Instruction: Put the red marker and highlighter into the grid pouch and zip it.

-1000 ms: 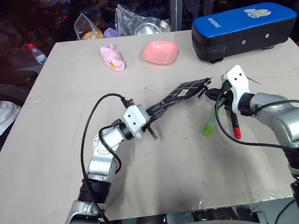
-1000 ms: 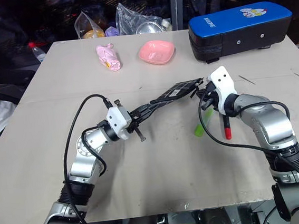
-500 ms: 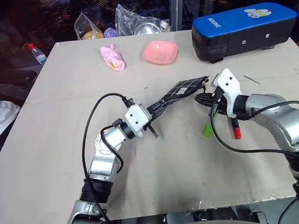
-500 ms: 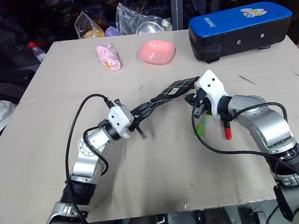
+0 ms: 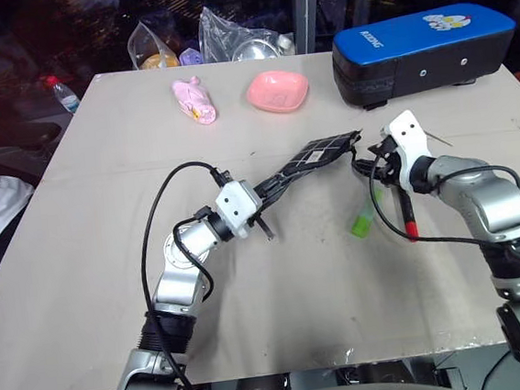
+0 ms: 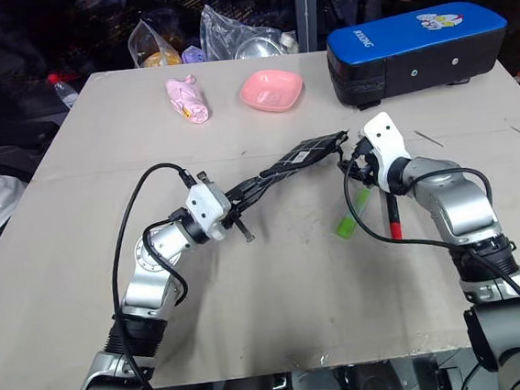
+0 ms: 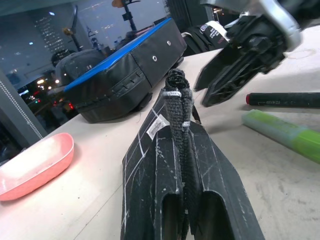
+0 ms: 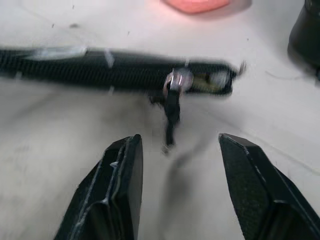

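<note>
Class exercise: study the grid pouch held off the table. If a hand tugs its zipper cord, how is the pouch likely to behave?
The grid pouch is probably floppy: it is thin fabric clamped at one end by the left hand. It seems light, since that single grip holds it clear of the table. A tug by the open right hand on the pull cord would likely swing the unsupported end.

A: What did the left gripper (image 5: 258, 198) hold?
B: The grid pouch (image 5: 316, 157), lifted off the table (image 5: 88, 230).
A: And the right gripper (image 5: 368, 164)?
B: It hovered at the pouch's far end, above the highlighter (image 5: 365, 217) and red marker (image 5: 410, 218).
</note>
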Robot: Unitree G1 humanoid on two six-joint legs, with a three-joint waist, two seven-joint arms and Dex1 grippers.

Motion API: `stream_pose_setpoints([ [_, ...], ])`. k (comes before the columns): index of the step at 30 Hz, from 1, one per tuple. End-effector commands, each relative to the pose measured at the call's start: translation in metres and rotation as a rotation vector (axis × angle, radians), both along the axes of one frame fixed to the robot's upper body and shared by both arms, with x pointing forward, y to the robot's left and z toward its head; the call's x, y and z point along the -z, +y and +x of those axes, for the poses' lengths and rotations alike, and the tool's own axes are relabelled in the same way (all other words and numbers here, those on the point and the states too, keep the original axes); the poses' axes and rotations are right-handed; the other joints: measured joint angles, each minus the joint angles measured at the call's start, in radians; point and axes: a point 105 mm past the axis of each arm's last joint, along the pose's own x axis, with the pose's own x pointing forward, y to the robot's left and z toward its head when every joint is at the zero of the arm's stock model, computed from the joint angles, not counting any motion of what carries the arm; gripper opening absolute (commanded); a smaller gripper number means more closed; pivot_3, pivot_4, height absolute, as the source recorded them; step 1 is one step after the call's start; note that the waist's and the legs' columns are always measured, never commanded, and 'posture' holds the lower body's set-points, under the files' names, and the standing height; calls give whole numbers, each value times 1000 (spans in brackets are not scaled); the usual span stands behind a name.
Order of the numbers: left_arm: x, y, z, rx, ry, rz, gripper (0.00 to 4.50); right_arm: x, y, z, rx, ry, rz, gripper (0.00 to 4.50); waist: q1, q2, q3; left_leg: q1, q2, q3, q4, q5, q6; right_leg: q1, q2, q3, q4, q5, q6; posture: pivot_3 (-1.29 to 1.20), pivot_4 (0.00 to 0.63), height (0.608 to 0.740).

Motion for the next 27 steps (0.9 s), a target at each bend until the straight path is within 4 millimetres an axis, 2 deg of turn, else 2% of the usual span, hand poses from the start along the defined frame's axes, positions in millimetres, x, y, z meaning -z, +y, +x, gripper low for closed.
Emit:
stream_pose_setpoints([
  [1,-13,-2,-4,21,-43,-24,0,-18,5,8,-15,-47,60,2447,0,0,0,0,0,0,0,0,0,0,0,0,0,0,0,0,150,738],
  [10,-14,-2,-4,24,-47,-23,0,-16,12,18,-29,-37,73,2447,0,0,0,0,0,0,0,0,0,0,-1,0,0,0,0,0,150,738],
  [12,-14,-2,-4,22,-47,-23,0,-15,13,18,-34,-33,68,1633,0,0,0,0,0,0,0,0,0,0,-1,0,0,0,0,0,150,738],
  [15,-14,-2,-5,21,-48,-23,0,-14,11,19,-29,-37,60,169,0,0,0,0,0,0,0,0,0,0,-2,0,0,0,0,0,150,738],
  [16,-14,-2,-5,21,-48,-23,0,-15,11,19,-29,-40,60,33,0,0,0,0,0,0,0,0,0,0,-2,0,0,0,0,0,150,738],
  [23,-13,-3,-4,23,-53,-15,0,-17,14,11,-87,-83,-45,33,0,1,1,0,0,0,-1,0,0,0,-3,-1,0,0,0,0,150,738],
  [27,-11,-4,-3,17,-54,-8,0,-23,27,-2,-175,-108,-101,33,0,1,1,0,0,0,-1,0,0,0,-3,-1,0,0,0,0,150,738],
])
